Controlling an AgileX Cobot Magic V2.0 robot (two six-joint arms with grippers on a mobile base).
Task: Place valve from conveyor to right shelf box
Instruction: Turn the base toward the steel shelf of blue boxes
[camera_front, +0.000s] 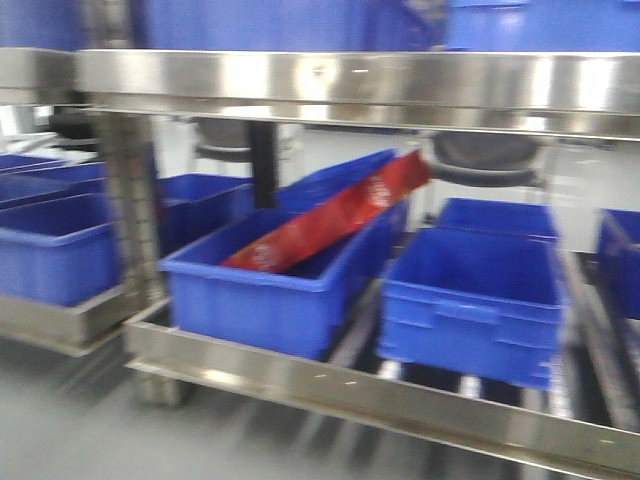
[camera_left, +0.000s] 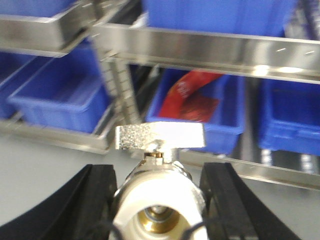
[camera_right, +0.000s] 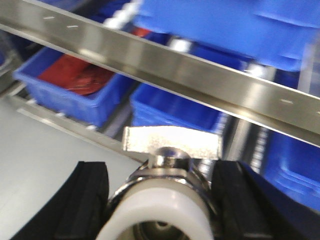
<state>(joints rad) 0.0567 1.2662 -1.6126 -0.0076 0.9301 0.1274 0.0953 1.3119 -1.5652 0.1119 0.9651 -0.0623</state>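
Valve (camera_left: 160, 216) sits clamped between the left tool's (camera_left: 158, 172) black pads, white cap toward the camera and wing handle up, a grip that should stop it rolling. The right tool (camera_right: 160, 172) pinches a second valve (camera_right: 159, 212) likewise. Beyond, on the steel shelf (camera_front: 350, 78), the right blue box (camera_front: 470, 295) beside the one holding a red packet (camera_front: 330, 220) looks like the destination.

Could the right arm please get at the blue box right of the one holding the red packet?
Probably yes: the blue box is open-topped and looks empty, but the right tool, shut on the valve, must pass under the steel shelf rail.
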